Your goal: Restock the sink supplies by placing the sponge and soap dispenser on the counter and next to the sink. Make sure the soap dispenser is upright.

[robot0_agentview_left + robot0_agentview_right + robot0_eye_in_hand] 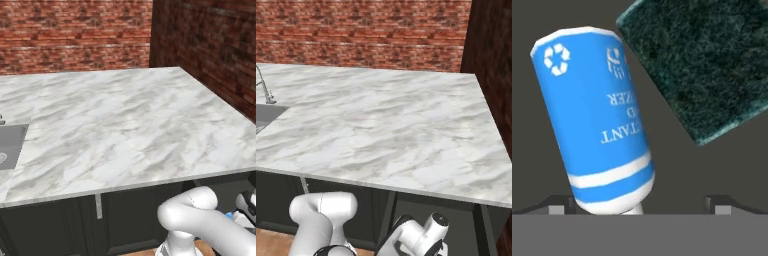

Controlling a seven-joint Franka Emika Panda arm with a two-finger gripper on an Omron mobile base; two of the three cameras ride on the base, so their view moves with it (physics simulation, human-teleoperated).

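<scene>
Between the wide-open fingertips (557, 204) of the gripper (639, 205), w/ nothing gripped, the soap dispenser (597, 120) is lying on a dark surface, the sponge (704, 65) sitting green-side-up just beside it, both off the counter (125, 125).

The broad white-and-grey veined marble counter (130, 130) is spanning dark cabinet doors (135, 215) below brick walls. The rectangular grey steel sink (10, 145) is sitting recessed at its left end. In the hand view, a dark flat surface (662, 165) is carrying 2 items: the blue soap dispenser (594, 115) lying on its side and the dark green-faced sponge (704, 65) just beside it.
</scene>
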